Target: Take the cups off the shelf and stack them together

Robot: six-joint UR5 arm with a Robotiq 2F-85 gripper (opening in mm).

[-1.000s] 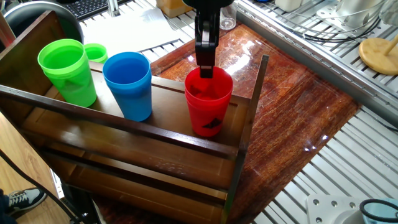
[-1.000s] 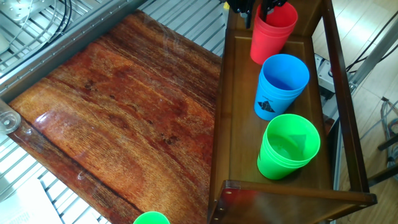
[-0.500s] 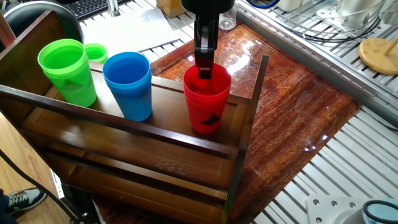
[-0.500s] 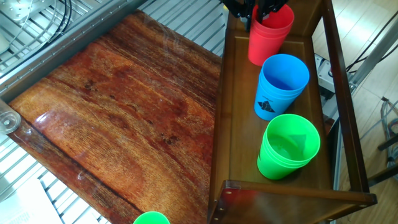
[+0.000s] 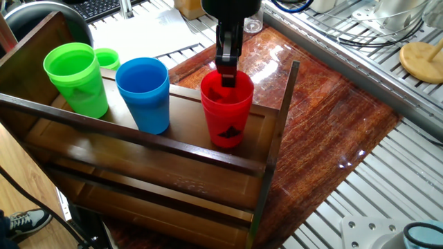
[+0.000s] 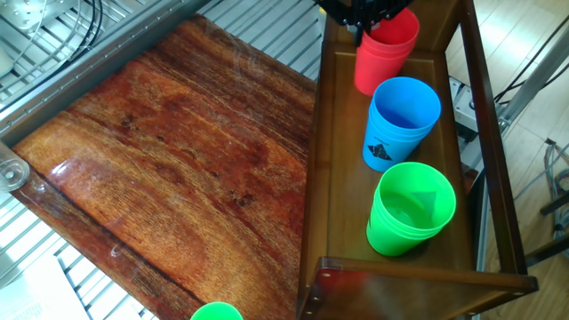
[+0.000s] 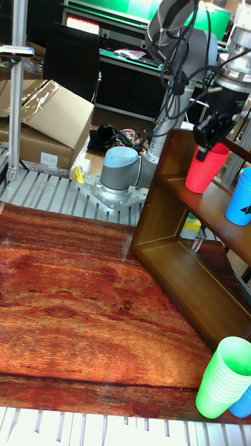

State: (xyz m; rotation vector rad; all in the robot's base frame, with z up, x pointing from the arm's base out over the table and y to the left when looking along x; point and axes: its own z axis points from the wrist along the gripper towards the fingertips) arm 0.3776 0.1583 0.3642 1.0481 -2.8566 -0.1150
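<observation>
1. Nearest in the tall fixed view, we see a stack of small bright green plastic cups (image 7: 224, 376) standing at the near right corner of the glossy reddish-brown wooden tabletop (image 7: 77, 300), apart from the shelf.
2. Behind it stands the large dark brown wooden shelf unit (image 5: 173, 176), with its thin front rail and upright corner posts; all three tall tumblers are on its top board.
3. In the other fixed view, the tall bright green plastic tumbler (image 6: 411, 210) sits at the near end of that board, upright and free of the pincer.
4. Just beyond it, mid-board, stands the tall blue plastic tumbler (image 6: 402, 122), upright, close beside the green one, with a dark mark on its side.
5. At the far end of the board, by the corner post, is the tall red plastic tumbler with a black mark (image 5: 226, 110). In the tall fixed view its base still rests on the board.
6. The black two-finger gripper (image 5: 226, 71) comes down from above at the red tumbler's far rim. One finger reaches inside the cup and the other sits outside the wall, so we read the jaws as nearly together, clamped on that rim.
7. The pincer touches nothing else; the blue and green tumblers stand clear of it along the board.
</observation>
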